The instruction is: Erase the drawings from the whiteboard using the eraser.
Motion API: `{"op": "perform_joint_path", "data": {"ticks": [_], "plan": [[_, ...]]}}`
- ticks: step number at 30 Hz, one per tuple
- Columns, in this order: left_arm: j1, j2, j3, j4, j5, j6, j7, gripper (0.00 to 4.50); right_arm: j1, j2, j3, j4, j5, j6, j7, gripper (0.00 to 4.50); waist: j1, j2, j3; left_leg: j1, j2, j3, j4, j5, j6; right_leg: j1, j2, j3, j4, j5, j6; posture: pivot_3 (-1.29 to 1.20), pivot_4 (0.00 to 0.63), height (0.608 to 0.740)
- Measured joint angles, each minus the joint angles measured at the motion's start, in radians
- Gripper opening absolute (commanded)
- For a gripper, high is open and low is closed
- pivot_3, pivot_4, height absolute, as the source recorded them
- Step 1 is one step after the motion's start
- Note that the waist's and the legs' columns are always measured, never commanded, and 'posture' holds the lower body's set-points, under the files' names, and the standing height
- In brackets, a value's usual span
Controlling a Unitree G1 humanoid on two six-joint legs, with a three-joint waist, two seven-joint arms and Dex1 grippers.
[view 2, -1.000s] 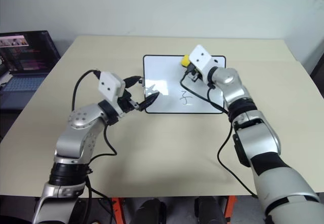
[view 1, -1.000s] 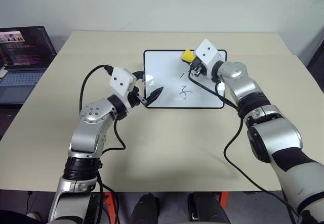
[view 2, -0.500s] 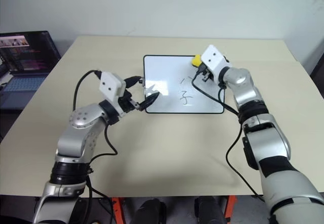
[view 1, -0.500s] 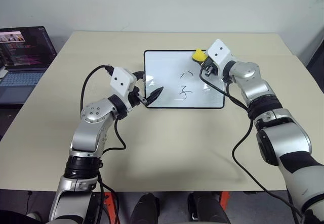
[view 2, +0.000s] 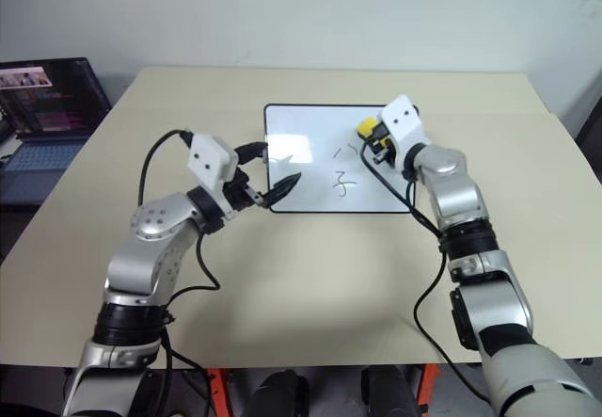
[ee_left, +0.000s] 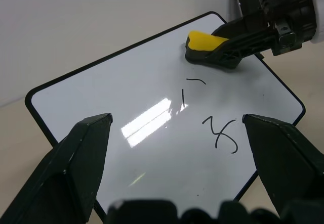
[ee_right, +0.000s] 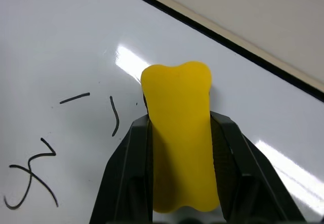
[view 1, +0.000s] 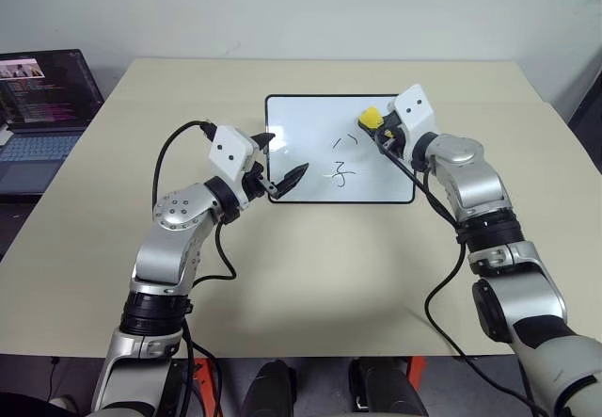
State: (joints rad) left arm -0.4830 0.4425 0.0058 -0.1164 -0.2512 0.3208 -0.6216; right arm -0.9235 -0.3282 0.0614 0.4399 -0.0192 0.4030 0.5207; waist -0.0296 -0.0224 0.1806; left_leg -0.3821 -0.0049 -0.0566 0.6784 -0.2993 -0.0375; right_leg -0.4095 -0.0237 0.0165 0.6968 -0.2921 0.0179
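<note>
A small glossy white whiteboard (view 1: 310,130) with a thin black frame and rounded corners lies flat near the middle of the pale beige desk (view 1: 310,276). The right hand (view 1: 379,125) is clamped tight on a small yellow eraser (view 1: 369,116) with a dark underside, the block pinched between its two black fingers (ee_right: 129,158). The eraser sits over the far right part of the board, just to the right of the thin black marker drawings (view 1: 342,158), which stand in a short column on the white surface. The left hand (view 1: 282,160) hovers at the board's near left edge with its black fingers (ee_left: 76,163) spread wide and nothing between them. An open dark laptop (view 1: 42,106) stands beyond the desk's far left edge
</note>
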Motion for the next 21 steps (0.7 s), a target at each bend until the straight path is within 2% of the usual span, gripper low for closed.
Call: {"op": "perform_joint_path", "data": {"ticks": [8, 21], "plan": [[0.010, -0.015, -0.002, -0.011, -0.008, 0.007, -0.001, 4.50, 0.074, 0.024, -0.042, -0.178, 0.040, 0.182, -0.088, 1.19, 0.000, 0.000, 0.000, 0.000, 0.000, 0.000, 0.000, 0.000, 0.000, 0.000, 0.000, 0.000, 0.000, 0.000, 0.000, 0.00, 0.150, 0.740], [0.031, -0.017, -0.002, -0.021, -0.008, 0.017, 0.013, 4.50, 0.103, 0.028, -0.053, -0.300, 0.082, 0.277, -0.151, 1.19, -0.001, 0.000, 0.000, 0.000, 0.000, 0.000, -0.001, 0.000, 0.000, 0.000, 0.000, 0.000, -0.001, 0.000, 0.000, 0.00, 0.150, 0.740]]}}
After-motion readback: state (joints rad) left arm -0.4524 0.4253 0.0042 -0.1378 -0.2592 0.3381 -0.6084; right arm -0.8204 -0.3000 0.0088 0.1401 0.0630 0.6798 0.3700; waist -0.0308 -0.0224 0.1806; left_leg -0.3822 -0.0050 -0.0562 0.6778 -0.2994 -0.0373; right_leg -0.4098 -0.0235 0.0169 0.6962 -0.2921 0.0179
